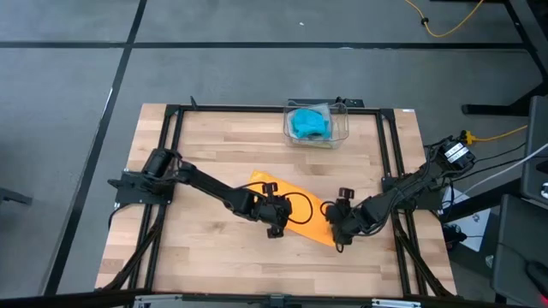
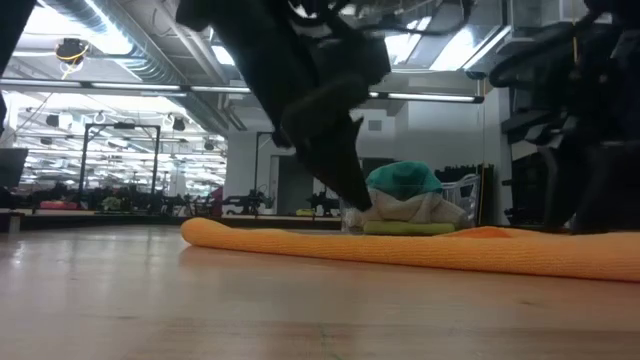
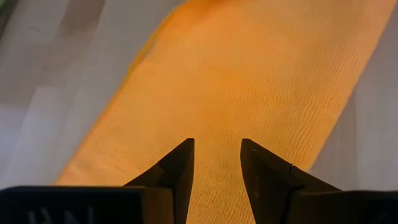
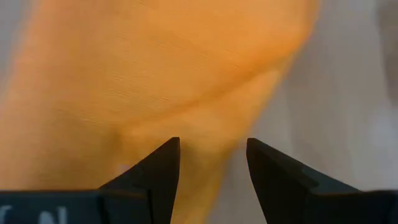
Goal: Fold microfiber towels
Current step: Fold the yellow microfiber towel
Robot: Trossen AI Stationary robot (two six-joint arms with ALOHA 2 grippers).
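The orange towel [image 1: 295, 208] is laid flat as a long strip, slanting across the middle of the tabletop [image 1: 205, 137] toward its right front part, and it appears already folded once along its length. The other towels, with the teal one [image 1: 308, 124] on top, are heaped in the clear bin [image 1: 341, 128] at the middle of the back edge.

The left claw [image 1: 274, 210] is held over the strip's middle, its fingers [image 3: 177, 171] parted narrowly with nothing between them and orange cloth seen beyond. The right claw [image 1: 338, 224] is placed at the strip's front right end, likewise parted narrowly and empty, with the cloth's edge just ahead of its fingers [image 4: 158, 168].

The step in hand is judged to be the second fold of the orange towel. For the next move, the front end would need to be pinched by the right claw and carried over toward the back end, while the middle is pressed down by the left claw so the strip is not dragged along.
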